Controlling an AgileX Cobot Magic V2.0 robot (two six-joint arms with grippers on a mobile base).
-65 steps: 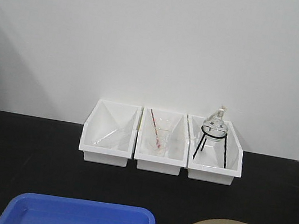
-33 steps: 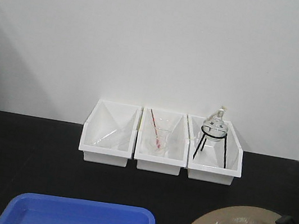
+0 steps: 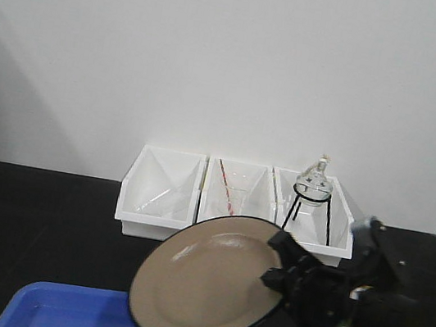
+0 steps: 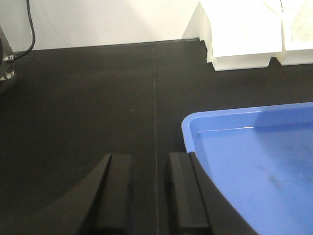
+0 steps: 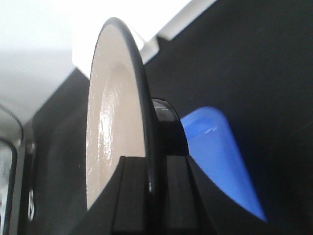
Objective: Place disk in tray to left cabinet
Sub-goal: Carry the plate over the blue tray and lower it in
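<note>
The right gripper [image 3: 278,266] pinches the disk [image 3: 198,287] by its black rim, holding it tilted over the tray [image 3: 61,313], apparently so it can be lowered inside.

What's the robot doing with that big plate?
Its right gripper is pinching the disk by the rim and holding it in the air, tilted, close to the tray. The disk is not in the tray yet. The left gripper sits open beside the tray's corner, holding nothing. Three white bins stand by the wall.
</note>
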